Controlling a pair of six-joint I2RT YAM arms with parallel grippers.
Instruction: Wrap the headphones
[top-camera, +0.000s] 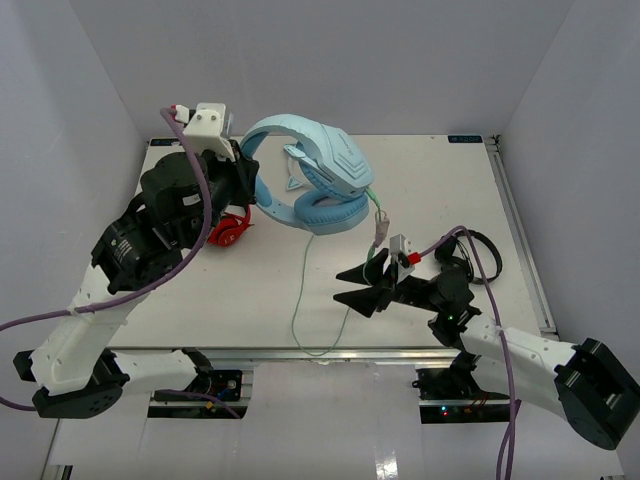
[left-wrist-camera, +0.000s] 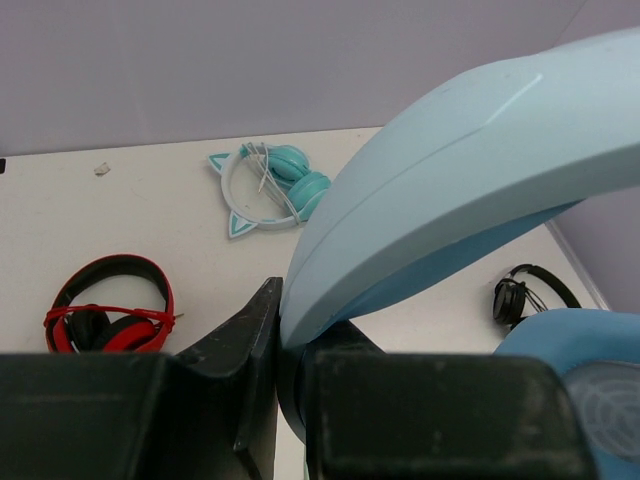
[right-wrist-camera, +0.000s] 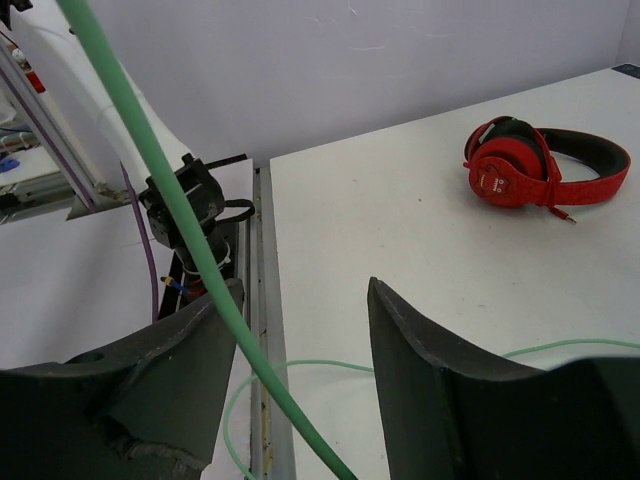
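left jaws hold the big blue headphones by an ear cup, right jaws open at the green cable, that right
No. The left gripper has its jaws shut on the headphones at the headband, not an ear cup; the left wrist view shows it. The right gripper does have its jaws open at the green cable.

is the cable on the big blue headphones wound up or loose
Loose. The pale-green cable trails from the headphones down the table to its near edge, then up through the open right claw; none is wound around them.
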